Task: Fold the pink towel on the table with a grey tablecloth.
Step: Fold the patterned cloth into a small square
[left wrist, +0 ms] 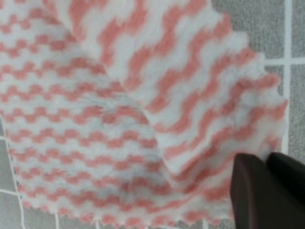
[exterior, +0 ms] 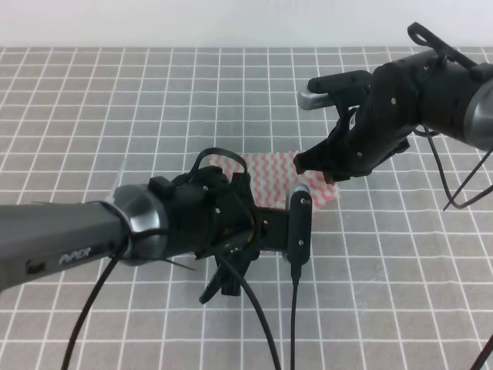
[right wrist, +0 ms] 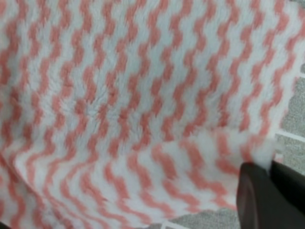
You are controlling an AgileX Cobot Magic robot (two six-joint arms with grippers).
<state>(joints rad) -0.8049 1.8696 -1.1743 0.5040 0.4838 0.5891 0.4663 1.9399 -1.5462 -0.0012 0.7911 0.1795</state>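
Two grippers, the left gripper (exterior: 296, 231) and the right gripper (exterior: 302, 162), each pinch shut on an edge of the pink towel (exterior: 269, 171), a light, limp, fluffy cloth mid-table on the grey tablecloth (exterior: 115, 116), best held by its corners.

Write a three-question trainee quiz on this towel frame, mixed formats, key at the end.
1. True or false: the pink-and-white zigzag-striped cloth towel lies perfectly flat on the grey grid-lined tablecloth.
2. Multiple choice: the left gripper, in its wrist view, is at the towel's A) centre B) pinked corner C) nowhere near it.
3. Fill in: in the right wrist view, the right gripper lifts a towel edge, making a ____.

Key: 1 false, a fold is raised in both wrist views; 2 B; 3 fold.
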